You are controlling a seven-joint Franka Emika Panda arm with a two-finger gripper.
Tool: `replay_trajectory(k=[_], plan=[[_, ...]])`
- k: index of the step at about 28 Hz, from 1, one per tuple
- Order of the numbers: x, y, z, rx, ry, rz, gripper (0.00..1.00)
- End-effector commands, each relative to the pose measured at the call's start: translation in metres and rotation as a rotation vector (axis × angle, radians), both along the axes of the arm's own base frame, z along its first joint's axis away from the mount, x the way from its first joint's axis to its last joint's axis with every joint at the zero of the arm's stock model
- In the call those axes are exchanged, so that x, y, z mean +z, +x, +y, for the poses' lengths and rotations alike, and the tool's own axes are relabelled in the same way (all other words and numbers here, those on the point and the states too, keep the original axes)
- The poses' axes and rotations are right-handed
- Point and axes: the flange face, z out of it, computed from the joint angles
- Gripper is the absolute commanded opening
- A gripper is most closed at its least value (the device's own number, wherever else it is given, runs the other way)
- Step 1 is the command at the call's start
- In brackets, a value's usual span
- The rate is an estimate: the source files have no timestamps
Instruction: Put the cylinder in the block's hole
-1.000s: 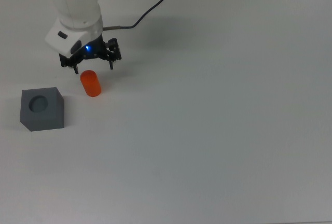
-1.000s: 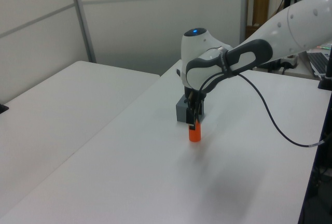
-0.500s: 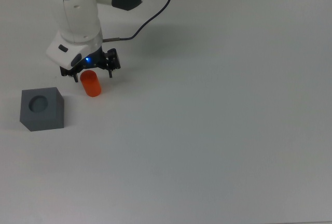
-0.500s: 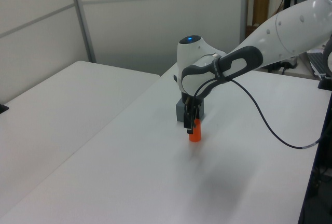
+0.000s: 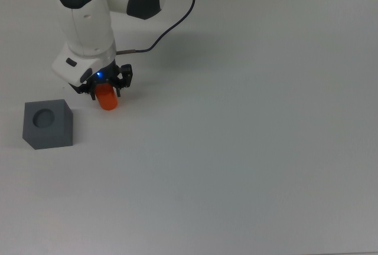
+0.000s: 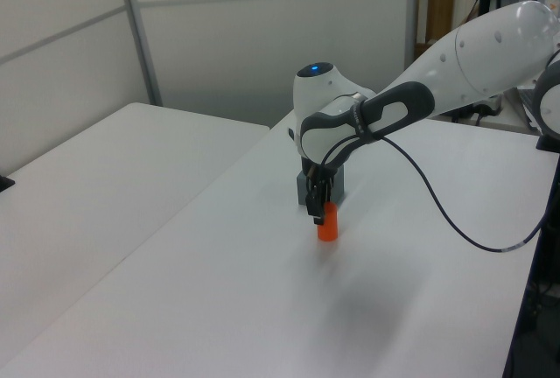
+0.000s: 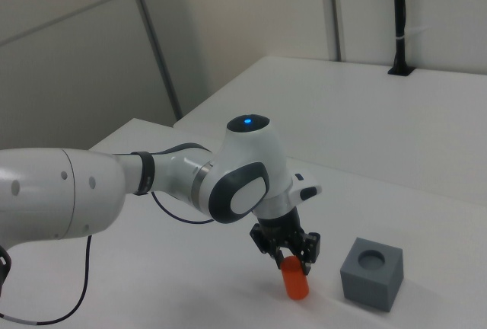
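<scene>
While end effector hides its top, cylinder stands.

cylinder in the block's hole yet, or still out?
Out. The cylinder stands upright on the table, apart from the block, whose hole shows empty. The open gripper straddles its top.

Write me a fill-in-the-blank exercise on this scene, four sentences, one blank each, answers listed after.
1. The cylinder standing on the table is coloured ____.
2. The round hole in the grey block is on its ____ face.
3. In the top view, the block lies to the ____ of the cylinder.
4. The gripper is lowered around the ____, one finger on each side.

Missing words: orange; top; left; cylinder
</scene>
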Motion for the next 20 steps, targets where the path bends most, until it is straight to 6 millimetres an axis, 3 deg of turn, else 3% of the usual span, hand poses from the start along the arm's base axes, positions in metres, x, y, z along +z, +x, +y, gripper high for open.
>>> replay_trajectory(k=[1,7,12,20], plan=[[0.004,0.005,-0.003,0.004,-0.003,-0.019,0.00],[0.024,0.011,-0.012,-0.017,0.003,-0.052,0.00],[0.064,0.020,-0.033,-0.075,0.032,-0.138,0.00],[0.121,0.023,-0.103,-0.247,0.132,-0.292,0.00]])
